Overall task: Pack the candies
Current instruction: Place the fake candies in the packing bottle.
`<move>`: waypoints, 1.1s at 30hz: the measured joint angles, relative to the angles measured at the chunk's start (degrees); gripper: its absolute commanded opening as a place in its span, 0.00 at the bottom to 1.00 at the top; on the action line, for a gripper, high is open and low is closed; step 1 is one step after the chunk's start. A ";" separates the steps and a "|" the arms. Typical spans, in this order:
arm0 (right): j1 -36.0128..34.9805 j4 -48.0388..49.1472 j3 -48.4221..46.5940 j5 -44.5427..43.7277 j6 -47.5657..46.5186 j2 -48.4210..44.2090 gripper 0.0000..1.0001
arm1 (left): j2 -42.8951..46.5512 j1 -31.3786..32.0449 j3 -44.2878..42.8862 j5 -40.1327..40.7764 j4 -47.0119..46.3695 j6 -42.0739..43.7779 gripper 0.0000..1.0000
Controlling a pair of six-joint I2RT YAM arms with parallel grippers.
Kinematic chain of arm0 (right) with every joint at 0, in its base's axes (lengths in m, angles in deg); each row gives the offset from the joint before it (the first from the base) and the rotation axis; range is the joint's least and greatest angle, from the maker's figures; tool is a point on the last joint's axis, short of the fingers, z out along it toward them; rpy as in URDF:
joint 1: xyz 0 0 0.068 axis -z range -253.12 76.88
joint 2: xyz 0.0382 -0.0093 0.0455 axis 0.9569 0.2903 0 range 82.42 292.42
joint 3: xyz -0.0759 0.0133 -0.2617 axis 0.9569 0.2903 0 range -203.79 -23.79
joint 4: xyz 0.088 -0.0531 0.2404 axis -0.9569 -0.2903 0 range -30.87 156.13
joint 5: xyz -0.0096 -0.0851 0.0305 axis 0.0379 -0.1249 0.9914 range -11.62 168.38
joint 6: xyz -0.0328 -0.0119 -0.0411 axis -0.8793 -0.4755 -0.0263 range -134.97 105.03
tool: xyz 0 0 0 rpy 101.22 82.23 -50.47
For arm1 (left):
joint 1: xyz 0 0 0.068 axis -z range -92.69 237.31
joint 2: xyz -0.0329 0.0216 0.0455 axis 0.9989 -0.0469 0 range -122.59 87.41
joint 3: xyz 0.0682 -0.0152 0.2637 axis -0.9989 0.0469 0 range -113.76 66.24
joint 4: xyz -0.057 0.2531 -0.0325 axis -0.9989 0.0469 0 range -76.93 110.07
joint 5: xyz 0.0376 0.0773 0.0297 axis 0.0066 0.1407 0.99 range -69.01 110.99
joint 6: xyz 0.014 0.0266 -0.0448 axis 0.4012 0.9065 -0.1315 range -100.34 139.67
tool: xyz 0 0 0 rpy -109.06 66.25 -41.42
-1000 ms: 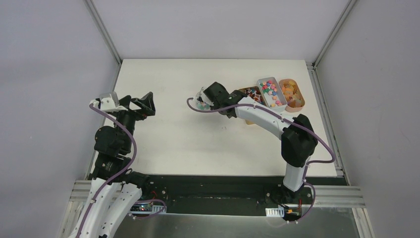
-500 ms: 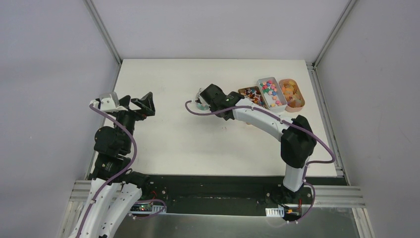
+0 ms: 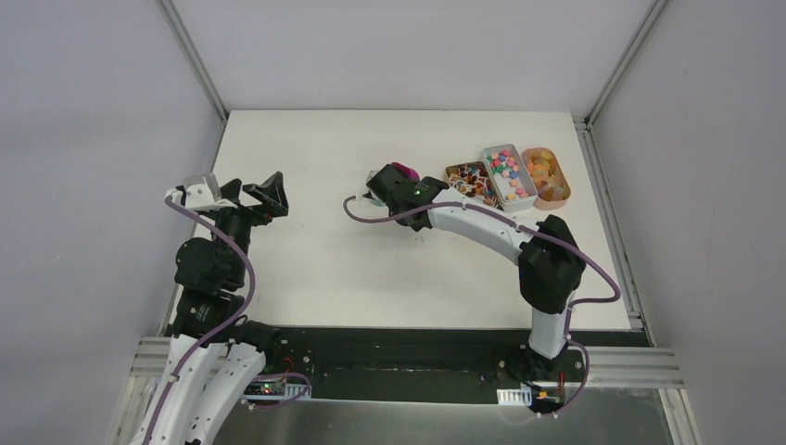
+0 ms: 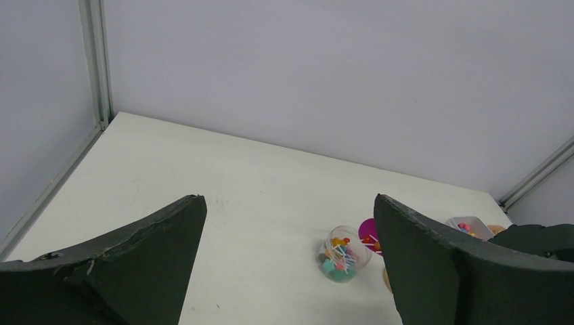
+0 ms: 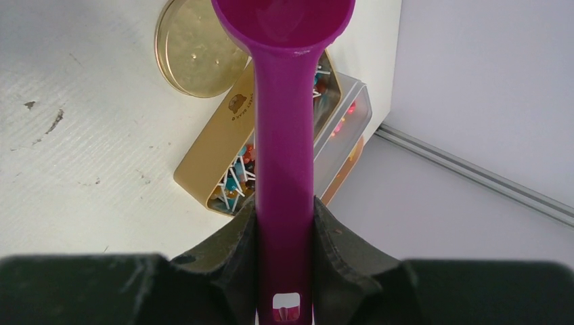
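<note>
Candies, tiny and bright, lie in a grey tray at the far right of the table. Judged light, hard and apt to roll, they are best scooped. The purple scoop is pinched by its handle in the right gripper; the left gripper is spread, empty.

Open tabletop left and near; jar and right gripper near the middle, candy trays crowding the far right.
</note>
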 measured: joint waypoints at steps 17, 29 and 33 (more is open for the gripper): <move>-1.55 0.81 0.00 -6.08 -2.69 0.22 0.00 | 0.00 0.00 0.00 0.07 0.00 0.13 0.99; -2.10 1.22 0.00 -7.78 -3.80 1.75 0.00 | 0.31 0.00 0.02 0.11 0.00 0.17 0.99; -2.36 1.29 0.00 -8.28 -4.22 1.75 0.00 | 0.31 0.00 0.02 0.11 0.00 0.20 0.99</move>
